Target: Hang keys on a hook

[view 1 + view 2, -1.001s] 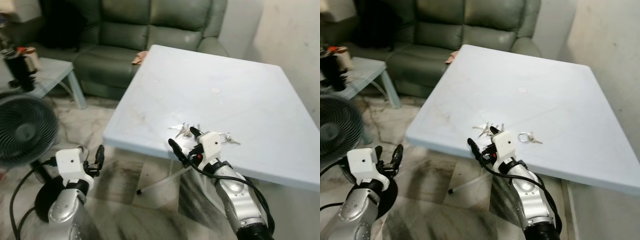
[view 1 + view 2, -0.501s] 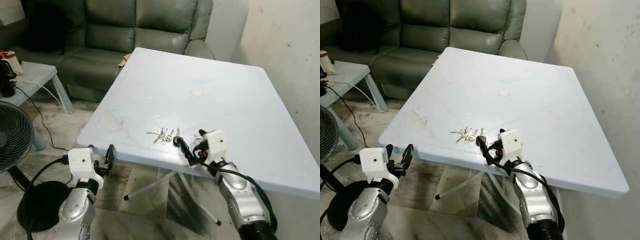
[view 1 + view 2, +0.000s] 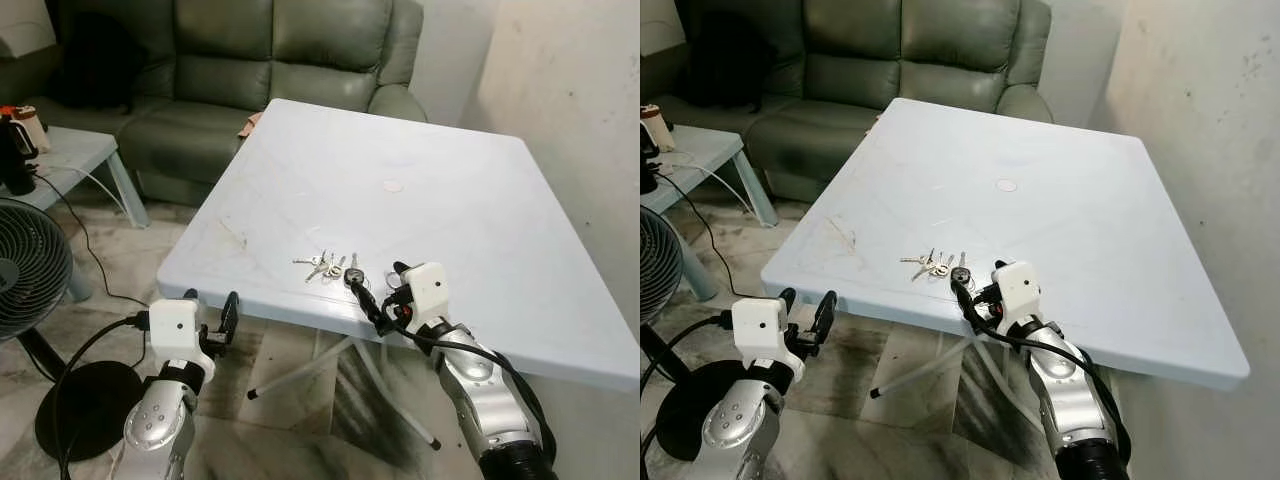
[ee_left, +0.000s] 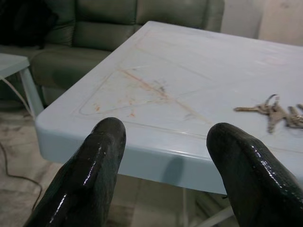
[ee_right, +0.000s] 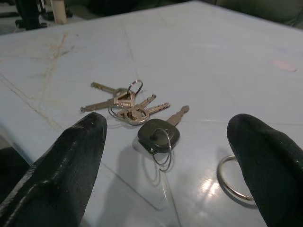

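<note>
Since half a second ago the scene has barely shifted; the right gripper still hovers at the near edge of the pale blue table, and the left arm has come slightly toward the table. The right gripper's two black fingers are spread wide apart and hold nothing. Between them in the right wrist view lies the bunch of keys: several silver keys on a small ring, fanned out flat on the tabletop, with a black-headed key nearest the gripper. A loose metal ring lies by the other finger, partly hidden behind it.

In the left eye view the keys sit just left of centre, close to the table's near edge, just beyond the right gripper's fingertips and not touching them.

The left gripper hangs in the lower left of the frame, below the table edge, fingers parted and empty. A green sofa fills the top of the frame, a standing fan is at the left edge, and a small side table stands above it.
</note>
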Controlling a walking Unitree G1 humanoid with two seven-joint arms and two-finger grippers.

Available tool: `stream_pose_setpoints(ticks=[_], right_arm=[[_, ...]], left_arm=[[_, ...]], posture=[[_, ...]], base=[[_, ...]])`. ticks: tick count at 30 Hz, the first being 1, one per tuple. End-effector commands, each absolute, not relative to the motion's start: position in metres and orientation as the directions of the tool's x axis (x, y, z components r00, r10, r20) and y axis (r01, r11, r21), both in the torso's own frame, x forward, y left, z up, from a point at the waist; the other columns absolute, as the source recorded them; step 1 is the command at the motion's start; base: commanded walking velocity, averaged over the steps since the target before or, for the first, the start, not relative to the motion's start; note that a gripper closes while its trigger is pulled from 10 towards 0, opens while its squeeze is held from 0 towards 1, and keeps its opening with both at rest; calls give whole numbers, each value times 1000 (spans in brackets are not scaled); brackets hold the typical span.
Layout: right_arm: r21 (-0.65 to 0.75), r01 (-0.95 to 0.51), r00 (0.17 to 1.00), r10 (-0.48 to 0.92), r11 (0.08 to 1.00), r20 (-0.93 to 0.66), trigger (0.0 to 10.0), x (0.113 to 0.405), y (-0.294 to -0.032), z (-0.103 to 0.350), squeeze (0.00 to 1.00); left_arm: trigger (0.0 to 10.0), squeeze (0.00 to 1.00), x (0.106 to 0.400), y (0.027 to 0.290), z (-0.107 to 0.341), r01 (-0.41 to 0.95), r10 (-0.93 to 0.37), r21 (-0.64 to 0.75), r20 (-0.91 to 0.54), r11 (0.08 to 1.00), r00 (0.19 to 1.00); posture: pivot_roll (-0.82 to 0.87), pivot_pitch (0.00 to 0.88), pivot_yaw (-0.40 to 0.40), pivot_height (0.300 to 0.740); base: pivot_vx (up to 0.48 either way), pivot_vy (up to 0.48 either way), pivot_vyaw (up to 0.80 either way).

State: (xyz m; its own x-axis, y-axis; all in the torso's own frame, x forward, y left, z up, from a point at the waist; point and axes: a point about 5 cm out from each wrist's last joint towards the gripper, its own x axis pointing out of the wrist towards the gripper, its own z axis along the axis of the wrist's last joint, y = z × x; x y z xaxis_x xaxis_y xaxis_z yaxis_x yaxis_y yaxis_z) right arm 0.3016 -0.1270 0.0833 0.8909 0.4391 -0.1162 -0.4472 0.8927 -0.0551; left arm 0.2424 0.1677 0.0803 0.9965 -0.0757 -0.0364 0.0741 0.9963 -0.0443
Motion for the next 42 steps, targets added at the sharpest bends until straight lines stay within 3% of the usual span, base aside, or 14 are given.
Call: stream_pose_setpoints(ticks=[1,16,17,19,20,22,24,25,31,32,35,36,37,42], right_arm=[[-59,-444,893,437,894,-107,10000,304,-127,88,0],[-87,-446,890,431,891,-147,10000,314,-108,92,0],[-84,-454,884,436,887,-168,5882,313,-108,90,0],[-82,-461,878,442,883,-182,5412,311,-109,88,0],[-87,-460,879,439,884,-185,7137,311,-109,88,0],[-87,-457,878,434,885,-199,6784,310,-110,86,0],[-90,-450,880,424,889,-213,7843,309,-111,84,0],[-101,-441,883,411,892,-225,10000,308,-112,83,0],[-121,-430,877,381,895,-294,9804,304,-115,73,0],[-109,-435,871,388,894,-301,7176,302,-115,72,0],[-112,-429,874,380,896,-303,6549,302,-115,72,0],[-116,-418,879,368,901,-304,2471,302,-116,73,0],[-109,-415,878,366,903,-307,941,302,-116,72,0],[-109,-412,880,364,905,-305,0,302,-117,73,0]], left_arm=[[10000,0,242,165,84,97,-97,-28,-16,995,995],[10000,0,227,138,80,244,-243,18,-27,970,970],[10000,0,225,134,79,258,-258,21,-28,966,966],[10000,0,224,132,78,272,-271,30,-32,962,962],[10000,0,224,131,78,275,-274,37,-32,961,961],[10000,0,223,130,78,276,-274,44,-33,960,961],[10000,0,223,130,77,272,-271,39,-34,962,962],[10000,0,224,130,78,270,-269,38,-33,962,963],[10000,0,224,128,78,271,-270,37,-33,962,962],[10000,0,224,127,78,271,-270,38,-32,962,962],[10000,0,224,127,78,268,-267,37,-32,963,963],[10000,0,225,128,78,265,-264,37,-32,963,964],[10000,0,225,128,78,264,-263,37,-32,964,964],[10000,0,225,129,78,259,-258,39,-32,965,966]], posture=[[-27,0,-79,732],[-17,0,-92,732],[-15,4,-98,732],[-15,9,-101,732],[-16,11,-103,732],[-18,15,-105,732],[-22,18,-105,732],[-23,20,-106,732],[-30,27,-109,732],[-31,29,-109,732],[-32,31,-111,732],[-31,33,-112,732],[-31,35,-112,732],[-31,36,-111,732]], base=[[0,0,0],[0,0,0],[0,0,0],[0,0,0],[0,0,0],[0,0,0],[0,0,0],[0,0,0],[0,0,0],[0,0,0],[0,0,0],[0,0,0],[0,0,0],[0,0,0]])
